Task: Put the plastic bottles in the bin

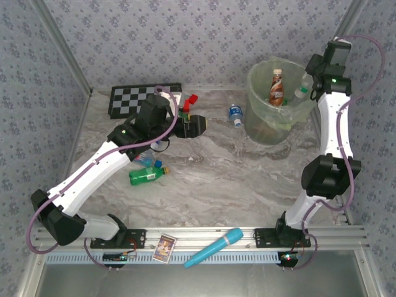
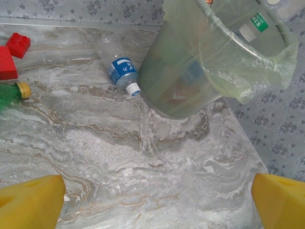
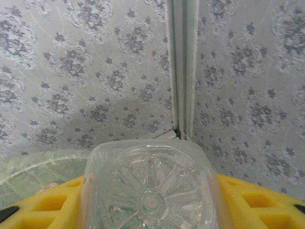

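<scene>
The right hand (image 3: 152,205) pinches a clear, thin plastic bottle (image 3: 150,176) near its base, likely light and crushable, the round yellow-green bin (image 1: 260,124) seemingly beneath; left hand (image 2: 157,205) gapes empty.

Grey floral-patterned walls (image 1: 185,37) enclose a grey-white marbled tabletop (image 1: 247,179), with an aluminium rail (image 1: 198,234) along its near edge.

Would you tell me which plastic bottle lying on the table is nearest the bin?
The clear plastic bottle with the blue label, just left of the translucent yellow-green bin; the green yellow-capped bottle lies farther away.
</scene>
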`<action>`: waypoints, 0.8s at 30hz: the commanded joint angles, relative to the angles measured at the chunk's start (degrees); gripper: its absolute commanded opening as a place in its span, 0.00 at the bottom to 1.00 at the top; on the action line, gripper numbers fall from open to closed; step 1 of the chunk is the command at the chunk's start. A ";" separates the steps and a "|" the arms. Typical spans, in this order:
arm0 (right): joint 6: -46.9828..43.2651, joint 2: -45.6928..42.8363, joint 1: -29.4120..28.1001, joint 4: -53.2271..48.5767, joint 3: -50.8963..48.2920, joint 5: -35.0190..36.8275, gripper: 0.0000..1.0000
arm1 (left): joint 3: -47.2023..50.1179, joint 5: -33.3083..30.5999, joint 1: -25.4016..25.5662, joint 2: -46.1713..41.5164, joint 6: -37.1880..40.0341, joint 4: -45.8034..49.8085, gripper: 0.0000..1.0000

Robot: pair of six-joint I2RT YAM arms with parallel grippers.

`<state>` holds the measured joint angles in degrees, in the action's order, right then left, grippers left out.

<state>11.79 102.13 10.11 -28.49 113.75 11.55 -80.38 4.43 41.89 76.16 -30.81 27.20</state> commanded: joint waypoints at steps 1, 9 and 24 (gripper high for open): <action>0.03 1.37 -1.69 0.79 3.43 -0.28 0.46 | 0.77 -1.53 -0.48 -1.98 -0.75 -1.26 1.00; -3.36 3.46 -4.28 1.55 6.72 2.81 0.48 | 0.74 -1.22 -1.60 -2.90 0.05 -0.43 1.00; -7.31 8.66 -5.54 1.54 8.17 3.96 0.65 | 2.86 -2.32 -2.59 -6.22 -0.04 1.12 1.00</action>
<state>5.39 110.34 4.93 -26.76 121.38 15.44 -78.04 2.94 39.75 71.35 -31.14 27.38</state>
